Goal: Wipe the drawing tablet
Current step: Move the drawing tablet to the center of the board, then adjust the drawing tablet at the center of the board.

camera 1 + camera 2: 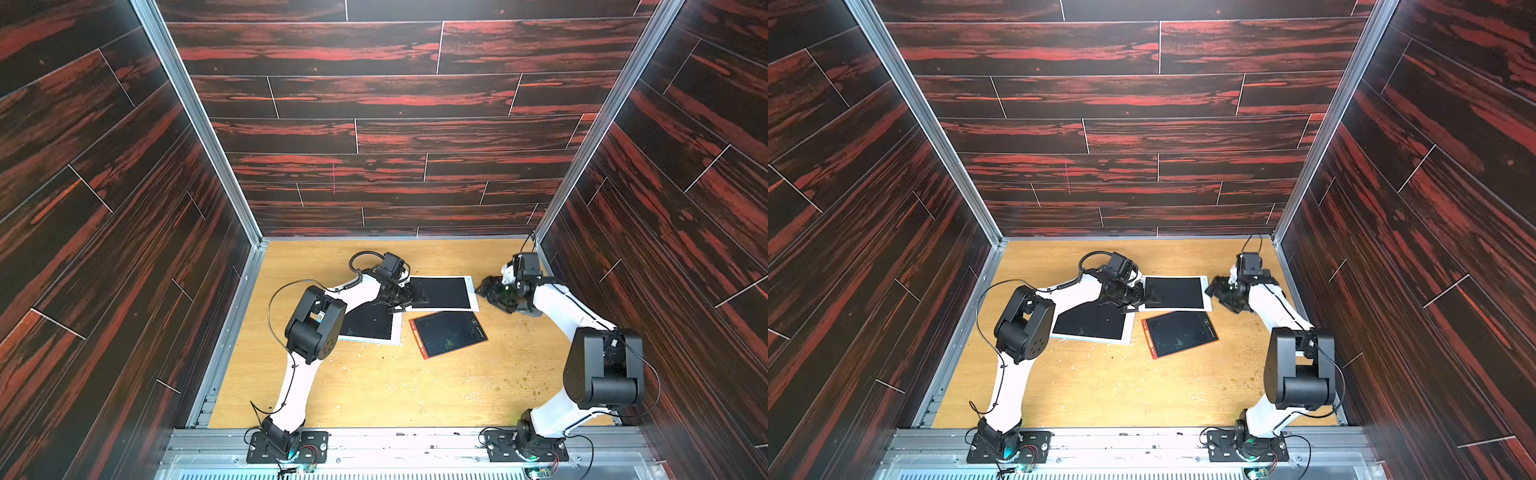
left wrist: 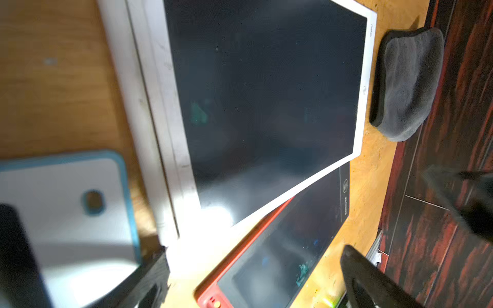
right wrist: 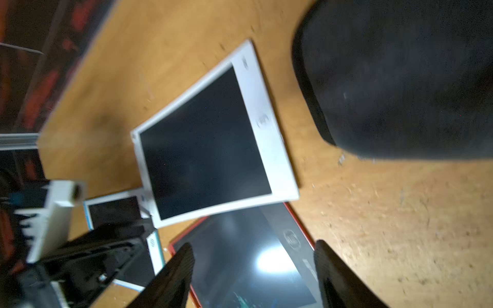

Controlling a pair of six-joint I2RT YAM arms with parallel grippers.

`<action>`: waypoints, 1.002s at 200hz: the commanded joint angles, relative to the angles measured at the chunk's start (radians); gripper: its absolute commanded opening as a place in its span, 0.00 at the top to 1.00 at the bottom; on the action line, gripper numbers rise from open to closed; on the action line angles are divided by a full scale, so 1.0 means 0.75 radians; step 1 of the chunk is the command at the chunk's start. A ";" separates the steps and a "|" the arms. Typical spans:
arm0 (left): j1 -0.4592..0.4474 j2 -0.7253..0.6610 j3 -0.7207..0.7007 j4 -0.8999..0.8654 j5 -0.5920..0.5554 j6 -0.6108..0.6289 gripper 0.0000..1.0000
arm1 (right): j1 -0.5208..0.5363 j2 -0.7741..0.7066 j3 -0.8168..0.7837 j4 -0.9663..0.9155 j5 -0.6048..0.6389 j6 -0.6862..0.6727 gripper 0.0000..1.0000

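Note:
Three drawing tablets lie at the back of the wooden table. A red-framed one (image 1: 449, 332) (image 1: 1179, 334) (image 2: 280, 261) carries greenish marks on its dark screen. A white-framed one (image 1: 442, 293) (image 2: 266, 93) (image 3: 210, 138) lies just behind it, and a blue-edged one (image 1: 370, 326) to the left. A dark grey cloth (image 2: 408, 82) (image 3: 400, 80) sits past the white tablet's right end. My left gripper (image 1: 415, 297) (image 2: 256, 288) hovers open at the white tablet's left end. My right gripper (image 1: 484, 289) (image 3: 253, 280) is open and empty, close to the cloth, with the red tablet showing between its fingers.
Dark wood-patterned walls close the table on three sides, with the right wall close behind the cloth. Metal rails (image 1: 399, 436) run along the front edge by both arm bases. Small crumbs and scuffs dot the bare wood (image 1: 395, 386) in front of the tablets.

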 commanded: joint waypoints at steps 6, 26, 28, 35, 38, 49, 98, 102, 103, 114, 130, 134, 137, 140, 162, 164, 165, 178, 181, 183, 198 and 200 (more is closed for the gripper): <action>-0.009 0.039 0.036 -0.096 0.001 0.018 0.00 | 0.013 0.008 -0.072 0.009 -0.020 -0.011 0.27; -0.008 0.015 0.058 -0.190 -0.044 0.061 0.00 | 0.025 0.048 -0.110 0.036 -0.030 -0.005 0.27; -0.008 0.010 0.057 -0.200 -0.049 0.065 0.00 | 0.026 0.050 -0.115 0.040 -0.032 -0.004 0.27; -0.007 -0.009 0.039 -0.218 -0.056 0.073 0.00 | 0.033 0.057 -0.132 0.052 -0.031 -0.006 0.27; -0.009 -0.019 0.028 -0.219 -0.056 0.073 0.00 | 0.035 0.059 -0.140 0.057 -0.032 -0.005 0.27; -0.013 -0.071 -0.051 -0.180 -0.048 0.046 0.00 | 0.045 0.065 -0.165 0.072 -0.037 -0.006 0.27; -0.080 -0.245 -0.370 -0.024 0.019 -0.078 0.00 | 0.053 0.091 -0.237 0.122 -0.052 -0.015 0.27; -0.091 -0.246 -0.377 -0.025 0.025 -0.081 0.00 | 0.054 0.100 -0.239 0.129 -0.061 -0.015 0.27; -0.094 -0.247 -0.379 -0.025 0.026 -0.083 0.00 | 0.054 0.101 -0.240 0.130 -0.062 -0.015 0.27; -0.121 -0.246 -0.398 -0.007 0.041 -0.096 0.00 | 0.053 0.112 -0.248 0.145 -0.069 -0.010 0.27; -0.150 -0.238 -0.419 0.029 0.048 -0.123 0.00 | 0.054 0.121 -0.267 0.162 -0.067 -0.008 0.27; -0.155 -0.234 -0.420 0.033 0.047 -0.128 0.00 | 0.054 0.123 -0.270 0.163 -0.072 -0.007 0.27; -0.159 -0.230 -0.420 0.035 0.047 -0.134 0.00 | 0.054 0.123 -0.274 0.168 -0.077 -0.007 0.27; -0.161 -0.230 -0.421 0.040 0.047 -0.136 0.00 | 0.055 0.123 -0.278 0.171 -0.085 -0.005 0.27; -0.169 -0.210 -0.417 0.054 0.053 -0.150 0.00 | 0.063 0.107 -0.317 0.184 -0.150 0.011 0.27; -0.170 -0.209 -0.417 0.053 0.051 -0.149 0.00 | 0.065 0.102 -0.322 0.185 -0.156 0.013 0.27; -0.170 -0.209 -0.417 0.052 0.051 -0.149 0.00 | 0.066 0.099 -0.325 0.186 -0.159 0.014 0.27; -0.169 -0.210 -0.416 0.040 0.045 -0.139 0.00 | 0.080 0.066 -0.361 0.187 -0.187 0.024 0.27; -0.170 -0.212 -0.416 0.035 0.043 -0.134 0.00 | 0.086 0.057 -0.372 0.186 -0.188 0.027 0.28; -0.170 -0.213 -0.416 0.032 0.041 -0.132 0.00 | 0.089 0.051 -0.379 0.186 -0.188 0.031 0.28; -0.170 -0.221 -0.423 0.013 0.036 -0.117 0.00 | 0.111 -0.005 -0.439 0.187 -0.269 0.049 0.27; -0.170 -0.223 -0.425 0.014 0.037 -0.116 0.00 | 0.114 -0.013 -0.450 0.185 -0.274 0.050 0.27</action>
